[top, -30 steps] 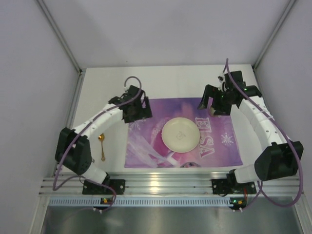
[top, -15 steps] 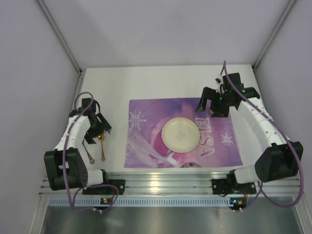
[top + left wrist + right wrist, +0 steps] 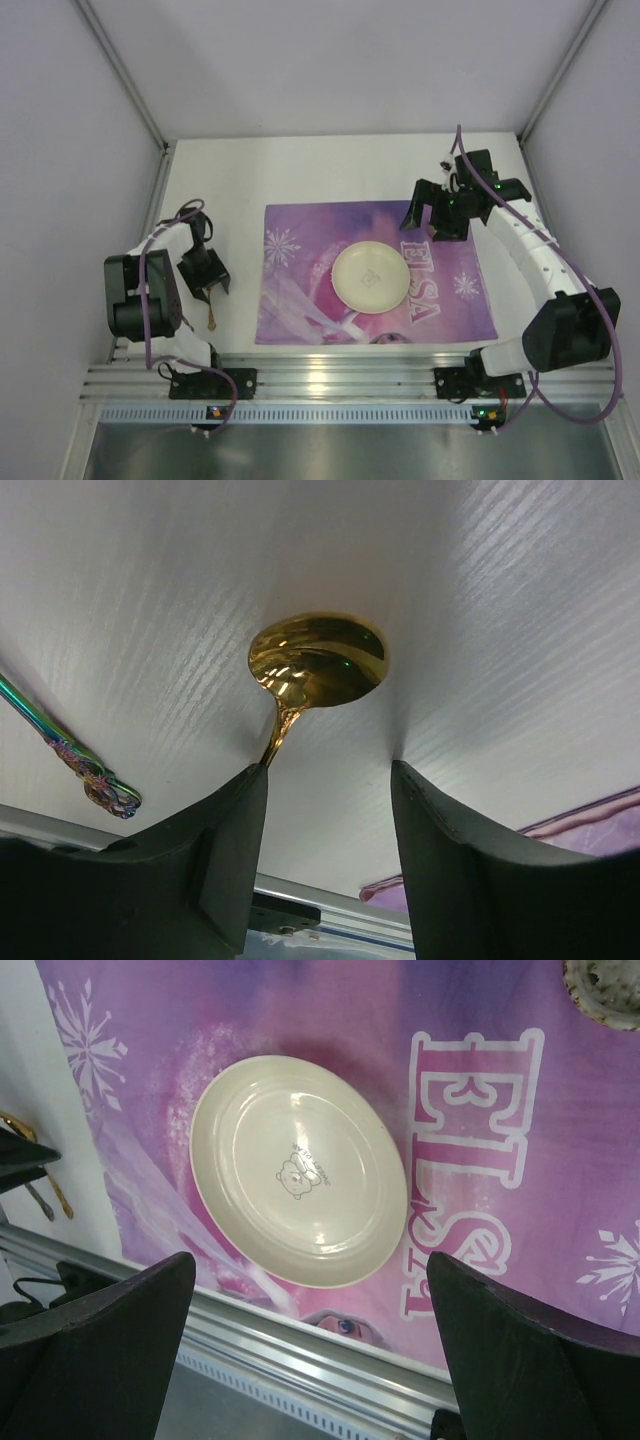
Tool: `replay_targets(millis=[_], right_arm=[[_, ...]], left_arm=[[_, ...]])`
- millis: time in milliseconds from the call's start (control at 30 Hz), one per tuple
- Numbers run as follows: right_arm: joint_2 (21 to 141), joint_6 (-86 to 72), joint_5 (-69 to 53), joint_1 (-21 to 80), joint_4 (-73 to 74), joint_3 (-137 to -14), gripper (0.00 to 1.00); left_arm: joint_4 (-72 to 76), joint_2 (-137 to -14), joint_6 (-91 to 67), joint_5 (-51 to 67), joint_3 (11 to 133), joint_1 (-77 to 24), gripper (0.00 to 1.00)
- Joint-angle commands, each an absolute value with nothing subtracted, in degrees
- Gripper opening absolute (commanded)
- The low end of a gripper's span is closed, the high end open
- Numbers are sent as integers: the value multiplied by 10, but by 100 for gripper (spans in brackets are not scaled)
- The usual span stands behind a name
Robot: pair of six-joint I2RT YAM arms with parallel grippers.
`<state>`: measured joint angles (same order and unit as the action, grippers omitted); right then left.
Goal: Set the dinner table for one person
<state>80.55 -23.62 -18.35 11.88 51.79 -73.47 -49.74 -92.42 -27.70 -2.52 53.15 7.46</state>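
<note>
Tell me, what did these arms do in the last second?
The left tool swung off the purple placemat, leftward and back toward its base; it now hangs open over the gold spoon, not gripping it. The right tool, plate, placemat and spoon stayed put.

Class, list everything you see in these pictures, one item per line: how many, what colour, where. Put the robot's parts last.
dinner table: one, white, under everything.
rail: one, ribbed aluminium, along the table's near edge.
placemat: one, purple, "ELSA" lettering, mid-table.
plate: one, cream, on the placemat.
spoon: one, gold, on bare table left of the placemat.
second utensil: one, rainbow handle, beside the spoon.
left gripper: one, black, open over the spoon.
right gripper: one, black, open above the placemat.
</note>
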Motion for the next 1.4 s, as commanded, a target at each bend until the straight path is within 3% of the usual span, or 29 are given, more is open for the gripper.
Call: replay_targets(millis=[0,333,467,767,1233,1367], right_arm=[[806,-232,-185,124,500,-741,100],[810,-225,-166,115,508,-749,100],[812,-226,-163,111,510,-745,100],[825,-225,-157,105,512,-754,100],[839,-226,-148,104,523,-773,100],[838,-229,-147,105,522,-770,100]], left_arm=[[-472,-939,-265,-21,535,83,57],[-447,-1011,-222,-70,555,95,51],[-437,-1042,-202,-67,573,107,44],[-406,-1085,-201,-52,598,109,40],[-383,-1174,-199,-13,775,106,28],[-374,-1183,-178,-25,796,95,20]])
